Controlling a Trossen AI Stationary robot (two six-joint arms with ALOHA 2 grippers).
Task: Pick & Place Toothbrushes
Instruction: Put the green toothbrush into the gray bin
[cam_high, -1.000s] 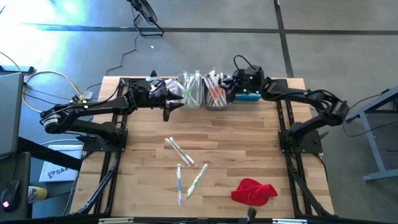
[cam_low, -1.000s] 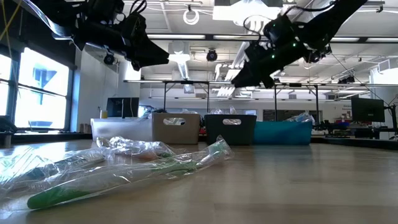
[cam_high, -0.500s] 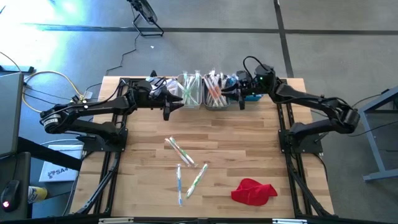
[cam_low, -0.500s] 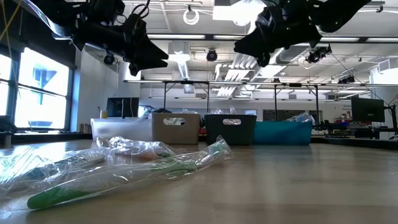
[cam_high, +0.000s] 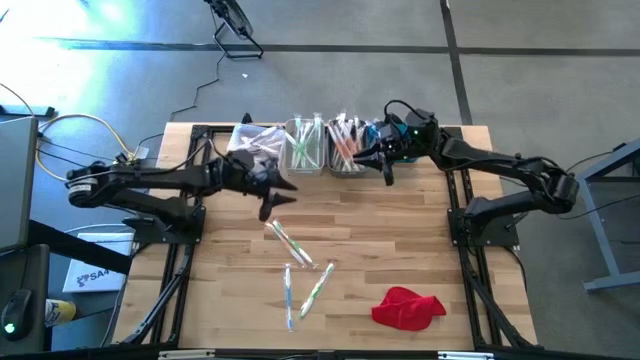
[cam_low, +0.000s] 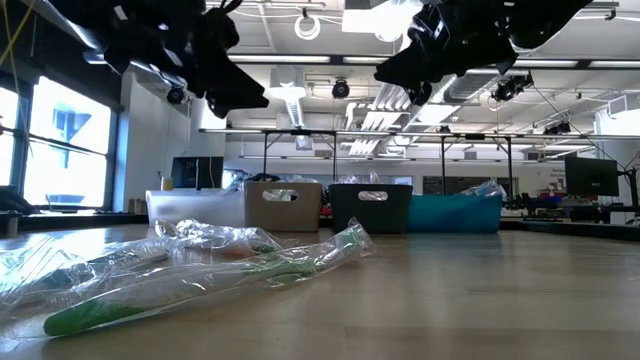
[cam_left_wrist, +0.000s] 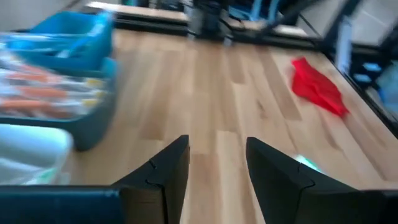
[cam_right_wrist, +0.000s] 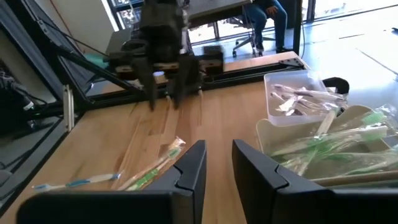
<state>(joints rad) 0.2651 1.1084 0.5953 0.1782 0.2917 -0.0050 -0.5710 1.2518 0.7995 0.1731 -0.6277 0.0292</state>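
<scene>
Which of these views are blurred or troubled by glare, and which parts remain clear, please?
Left wrist view: motion blur smears the blue bin and red cloth. Low view: bright windows and ceiling lights leave both arms as dark silhouettes; the near wrapped toothbrush glints. High view: evenly lit, with pale blue glare on the floor at upper left. Right wrist view: sharp on the toothbrushes in the bins.

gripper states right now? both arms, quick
Left gripper: open, empty, above the table in front of the bins.
Right gripper: fingers apart, holding nothing, near the bins at the far edge.
</scene>
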